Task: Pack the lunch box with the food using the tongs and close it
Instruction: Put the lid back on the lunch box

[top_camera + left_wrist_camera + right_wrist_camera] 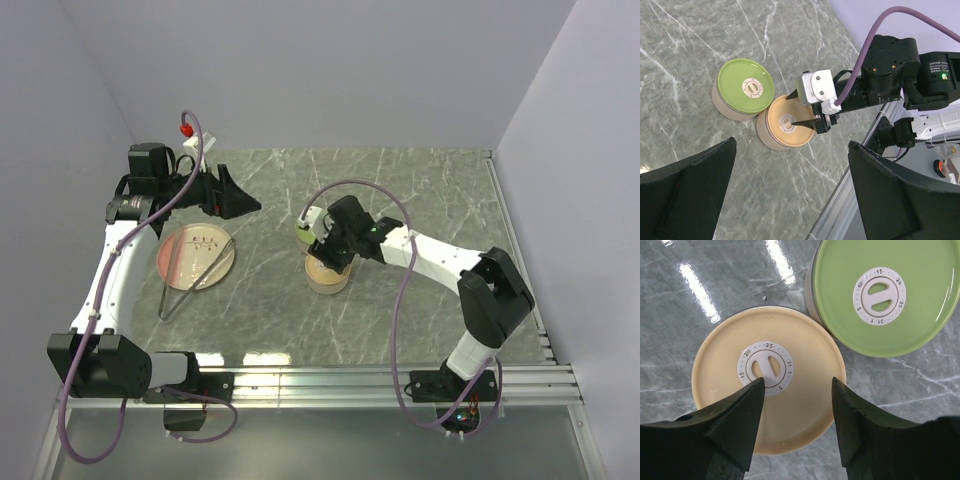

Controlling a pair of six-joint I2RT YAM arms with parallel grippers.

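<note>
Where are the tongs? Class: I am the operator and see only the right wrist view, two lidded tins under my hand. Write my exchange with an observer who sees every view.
Observer: The tongs lie across the pink plate, left of the tins, with the joined end on the table off the plate's near rim.
Operator: Is the left hand holding them?
Observer: No. The left hand hovers open past the plate's far rim, holding nothing.
Operator: Which tin is nearer the arm bases?
Observer: The orange tin. The green tin stands behind it, slightly left.
</note>
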